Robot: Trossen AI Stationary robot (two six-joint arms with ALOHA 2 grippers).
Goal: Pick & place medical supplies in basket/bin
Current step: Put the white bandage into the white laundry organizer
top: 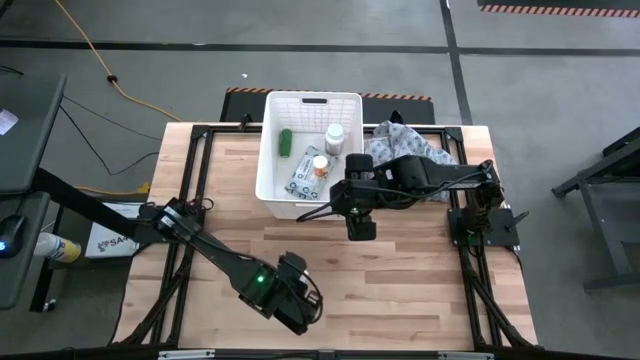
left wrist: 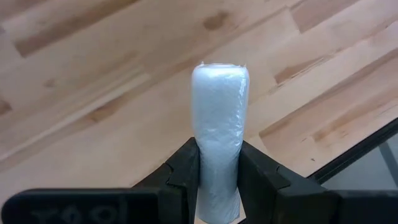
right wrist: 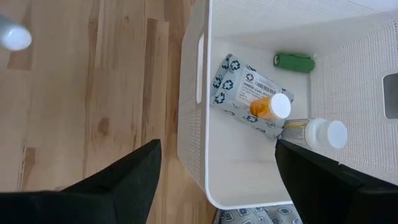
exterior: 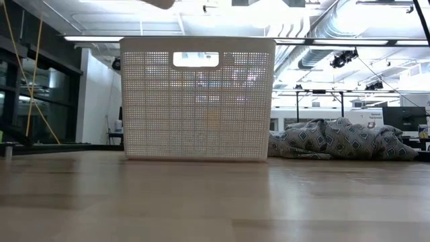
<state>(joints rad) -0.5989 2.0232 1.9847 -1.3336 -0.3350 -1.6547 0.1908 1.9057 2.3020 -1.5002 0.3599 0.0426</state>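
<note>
Here: white bin [top: 268, 150] on the counter [top: 400, 280], holding a wipes packet [right wrist: 249, 90], a green cylinder [right wrist: 293, 61], an orange vial [right wrist: 269, 106] lying on the packet, and a white bottle [right wrist: 323, 133]. Just outside the bin's near wall, right pincer [top: 360, 226], fingers spread wide, holding nothing. Well away from the bin toward the counter's near edge, left pincer [left wrist: 217, 180] clamped on a small white tube [left wrist: 219, 130]. Beside the bin, grey patterned cloth [exterior: 342, 140]
</note>
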